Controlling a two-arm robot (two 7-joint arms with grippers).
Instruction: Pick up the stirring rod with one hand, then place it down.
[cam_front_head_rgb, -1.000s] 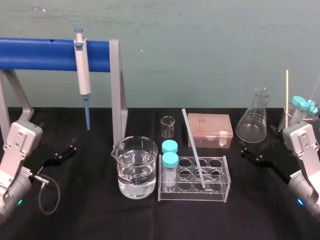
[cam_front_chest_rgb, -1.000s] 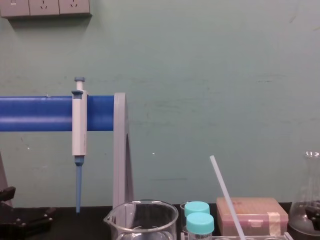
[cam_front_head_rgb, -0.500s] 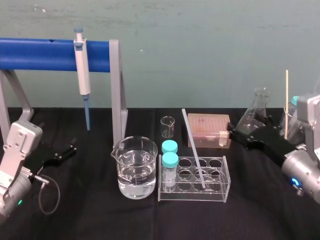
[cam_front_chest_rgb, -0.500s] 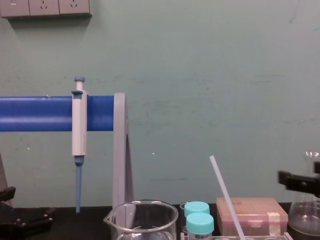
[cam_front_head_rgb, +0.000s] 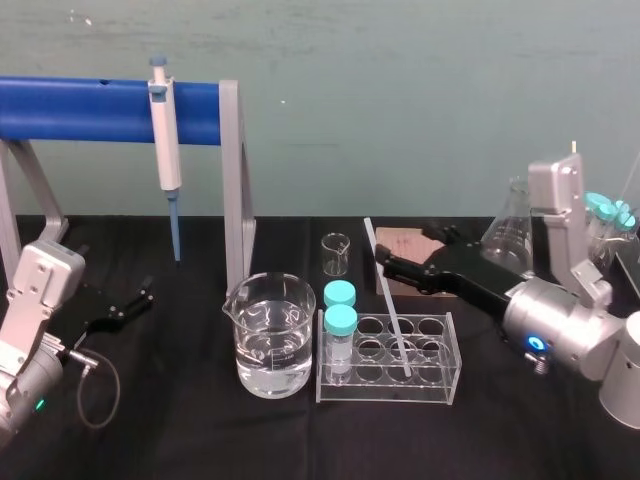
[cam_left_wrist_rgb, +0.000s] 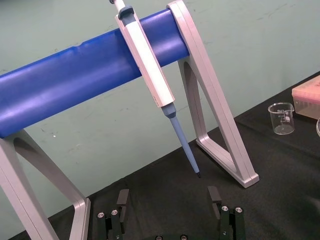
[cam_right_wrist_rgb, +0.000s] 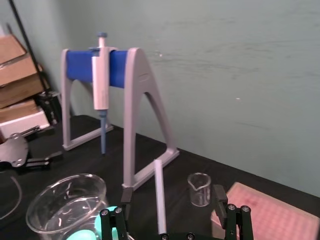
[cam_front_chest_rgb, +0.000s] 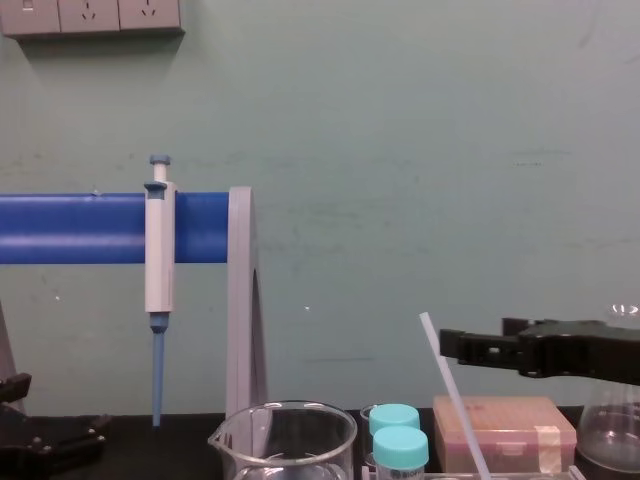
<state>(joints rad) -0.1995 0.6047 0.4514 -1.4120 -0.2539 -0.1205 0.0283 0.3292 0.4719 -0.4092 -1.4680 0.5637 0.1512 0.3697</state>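
My right claw (cam_front_head_rgb: 405, 252) hangs wide open and empty, tips just beside the upper part of the rod (cam_front_head_rgb: 386, 292). The rod leans in the clear rack (cam_front_head_rgb: 440, 386). My left claw (cam_left_wrist_rgb: 168, 200) rests open on the table (cam_front_head_rgb: 180, 440), far left.

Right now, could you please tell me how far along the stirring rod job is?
Done: nothing yet; the stirring rod leans in the clear rack, not lifted. In hand: the right gripper is open at the rod's upper part, with a finger to either side in the right wrist view. The left gripper is parked, open, at the left. Left: close, lift, then set the rod down.
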